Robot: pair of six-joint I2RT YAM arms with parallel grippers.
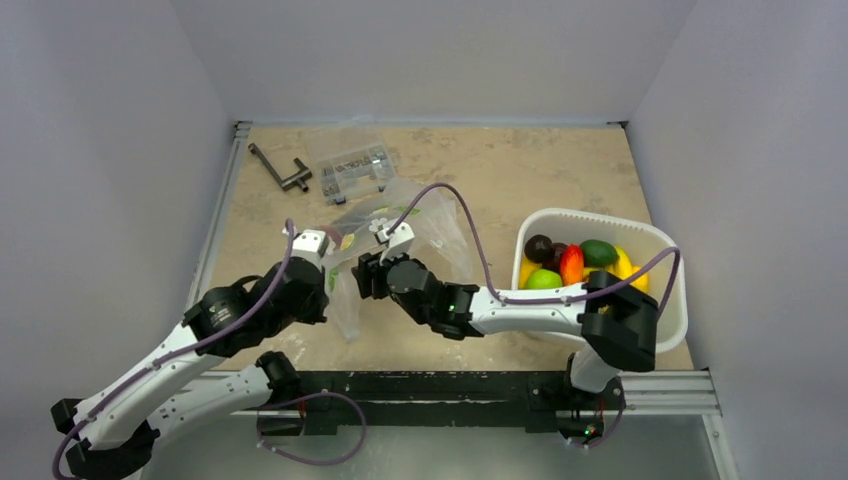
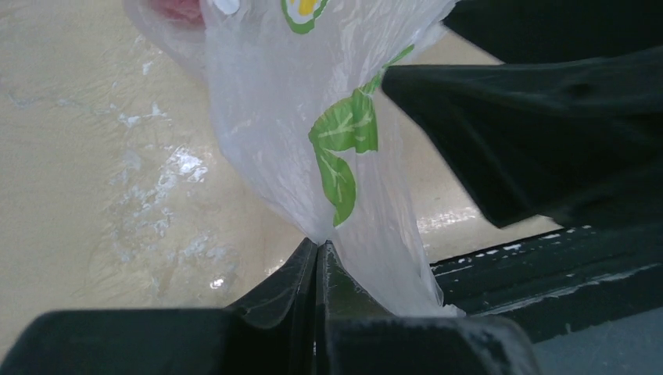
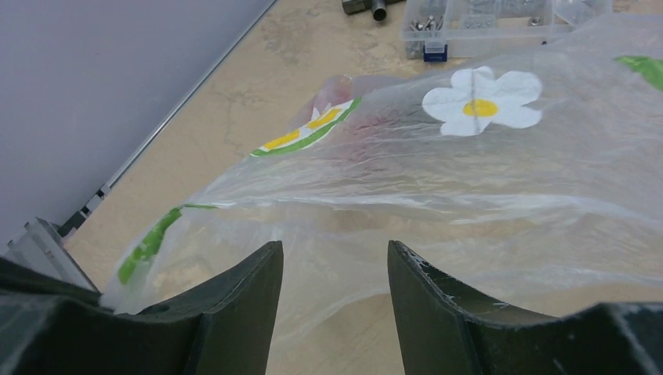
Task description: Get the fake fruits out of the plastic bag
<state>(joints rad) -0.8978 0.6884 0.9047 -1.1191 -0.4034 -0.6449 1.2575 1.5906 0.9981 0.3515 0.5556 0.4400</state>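
Note:
The clear plastic bag (image 1: 372, 240) with flower and leaf prints lies mid-table and hangs lifted at its near left part. My left gripper (image 2: 319, 244) is shut on a fold of the bag's film (image 2: 313, 117); in the top view it (image 1: 333, 270) is at the bag's left side. My right gripper (image 3: 335, 254) is open and empty, its fingers just in front of the bag (image 3: 469, 172); in the top view it (image 1: 362, 272) faces the left gripper. A reddish fruit (image 3: 344, 98) shows blurred through the film, also in the left wrist view (image 2: 176, 8).
A white basket (image 1: 600, 220) at the right holds a dark purple piece (image 1: 540, 247), an orange-red piece (image 1: 571, 265), and green and yellow fruits. A clear compartment box (image 1: 352, 170) and a metal tool (image 1: 280, 170) lie at the back left. Walls close in on three sides.

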